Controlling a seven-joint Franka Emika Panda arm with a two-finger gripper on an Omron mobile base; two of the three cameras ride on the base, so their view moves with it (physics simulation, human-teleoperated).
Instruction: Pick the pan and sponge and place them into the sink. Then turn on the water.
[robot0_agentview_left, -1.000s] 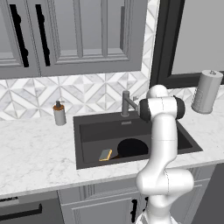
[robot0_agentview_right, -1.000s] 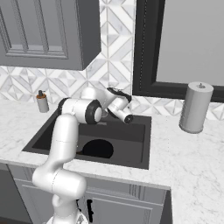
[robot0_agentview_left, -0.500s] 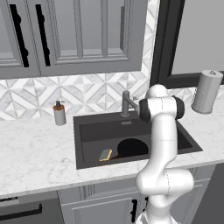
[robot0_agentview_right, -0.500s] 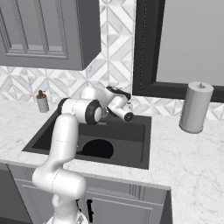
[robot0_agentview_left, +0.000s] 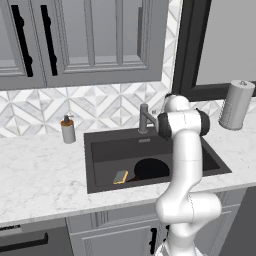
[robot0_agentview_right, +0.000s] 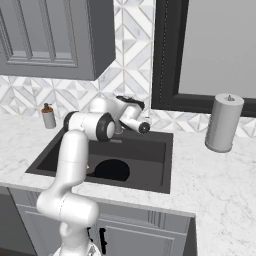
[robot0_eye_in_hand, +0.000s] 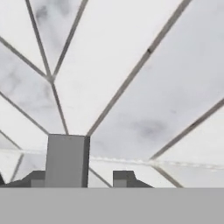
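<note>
The black pan (robot0_agentview_left: 150, 169) lies flat in the dark sink (robot0_agentview_left: 100, 142), and it also shows beside my arm in the right base view (robot0_agentview_right: 112, 170). The yellow sponge (robot0_agentview_left: 120, 176) rests on the sink floor just left of the pan. My gripper (robot0_agentview_right: 131, 102) is up behind the basin by the backsplash, at the grey faucet (robot0_agentview_left: 144, 120). In the hand view the gripper (robot0_eye_in_hand: 81, 179) is open, with an upright grey faucet part (robot0_eye_in_hand: 65, 159) between its fingertips, close to the left one and clear of the right one. No water is in view at the spout.
A grey soap dispenser (robot0_agentview_left: 68, 130) stands on the counter left of the sink. A paper towel roll (robot0_agentview_left: 236, 105) stands at the right by the window frame. Wall cabinets hang above the left counter. The tiled backsplash (robot0_eye_in_hand: 131, 65) is very close in front of the hand.
The fingers have parted a little. The arm has barely moved at the faucet, and the pan and sponge lie where they were.
</note>
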